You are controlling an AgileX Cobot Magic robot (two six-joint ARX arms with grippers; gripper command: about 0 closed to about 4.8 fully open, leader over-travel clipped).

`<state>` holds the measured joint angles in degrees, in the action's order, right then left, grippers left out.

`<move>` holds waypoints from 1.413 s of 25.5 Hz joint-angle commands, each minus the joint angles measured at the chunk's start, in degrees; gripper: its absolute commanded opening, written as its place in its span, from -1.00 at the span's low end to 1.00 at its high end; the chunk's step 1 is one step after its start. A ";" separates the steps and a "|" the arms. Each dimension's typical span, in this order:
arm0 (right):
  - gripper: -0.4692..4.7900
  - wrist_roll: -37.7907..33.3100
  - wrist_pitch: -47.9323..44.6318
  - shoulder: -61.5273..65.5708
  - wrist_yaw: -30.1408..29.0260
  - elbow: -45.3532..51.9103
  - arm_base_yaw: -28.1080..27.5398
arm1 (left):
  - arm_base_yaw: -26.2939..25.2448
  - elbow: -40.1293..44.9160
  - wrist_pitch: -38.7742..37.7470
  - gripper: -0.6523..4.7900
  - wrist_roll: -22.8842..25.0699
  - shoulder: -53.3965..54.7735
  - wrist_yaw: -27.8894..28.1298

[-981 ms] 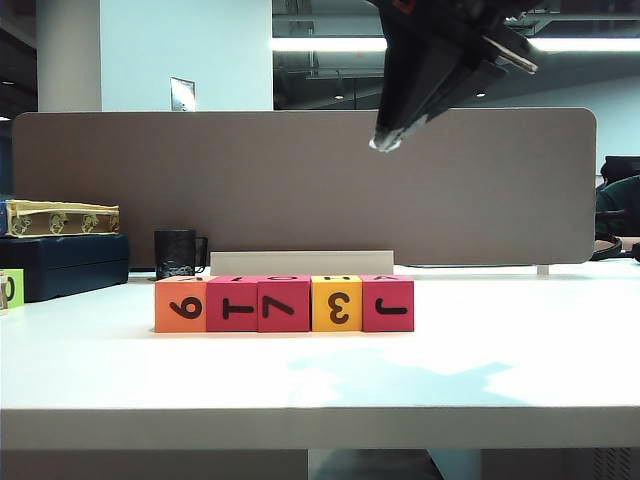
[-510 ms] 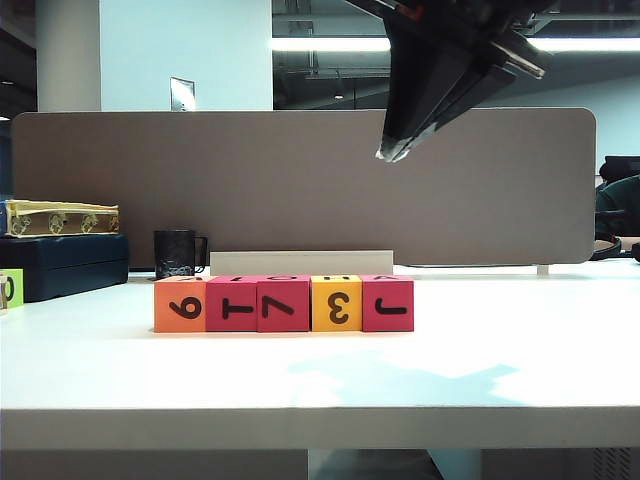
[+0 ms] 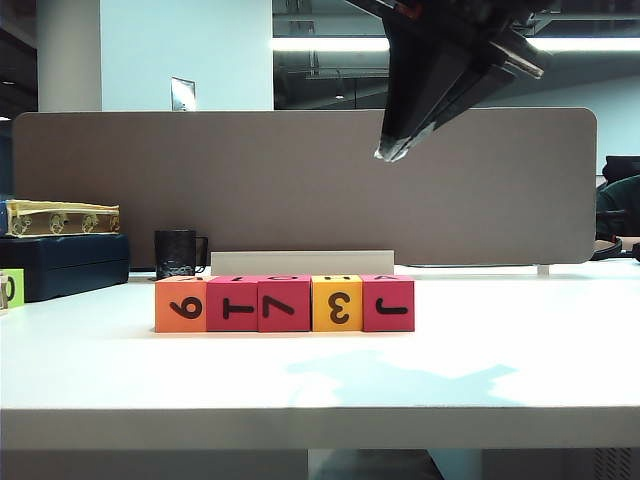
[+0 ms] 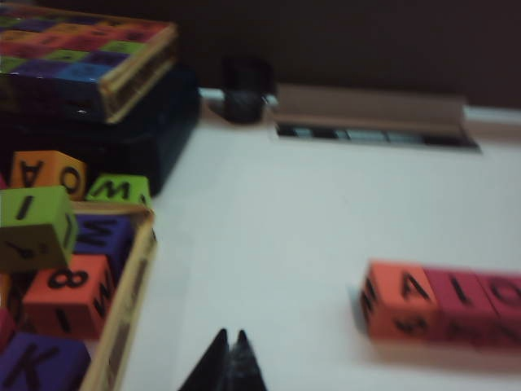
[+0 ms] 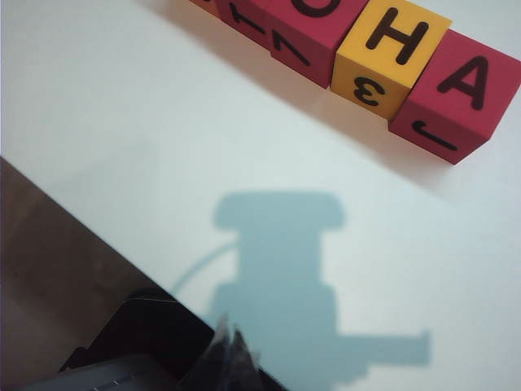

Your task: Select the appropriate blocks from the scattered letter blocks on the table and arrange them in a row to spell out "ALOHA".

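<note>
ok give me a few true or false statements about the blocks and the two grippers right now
1. Five blocks stand in one row on the table. True.
2. The yellow block is at the right end of the row in the outside view. False: it is fourth from the left there; a pink block ends the row.
3. The right gripper hangs above the table, shut and holding nothing. True.
4. The left gripper is clamped on the orange block. False: it is shut on nothing, and that block sits apart from it.
5. A black mug stands behind the row. True.
</note>
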<state>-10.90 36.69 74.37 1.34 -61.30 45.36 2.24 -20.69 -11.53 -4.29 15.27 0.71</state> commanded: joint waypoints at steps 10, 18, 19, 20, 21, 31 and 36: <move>-0.82 -0.02 -0.96 -0.17 0.02 -0.26 0.00 | -5.05 18.88 10.78 -0.78 -2.91 -14.23 -7.13; -0.82 -0.02 -0.96 -0.17 0.02 -0.26 0.00 | -2.29 20.35 6.34 -0.78 0.04 -15.12 -7.06; -0.82 -0.02 -0.96 -0.17 0.02 -0.26 0.00 | -2.29 20.35 5.70 -0.78 0.02 -15.12 -7.06; -0.82 -0.02 -0.98 -0.17 0.02 -0.26 0.00 | -2.29 20.35 4.85 -0.78 0.07 -15.12 -7.06; -0.82 -0.02 -0.96 -0.17 0.02 -0.26 0.00 | -2.29 20.35 4.15 -0.78 0.24 -15.12 -7.06; -0.82 -0.02 -0.96 -0.17 0.02 -0.26 0.00 | -2.36 20.35 2.14 -0.78 -1.75 -15.12 -7.41; -0.82 -0.02 -0.96 -0.17 0.02 -0.26 0.00 | -2.36 20.35 2.14 -0.78 -1.75 -15.12 -7.41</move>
<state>-10.90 36.67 74.37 1.39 -61.30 45.30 -0.03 -0.21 -8.84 -6.04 0.12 -6.33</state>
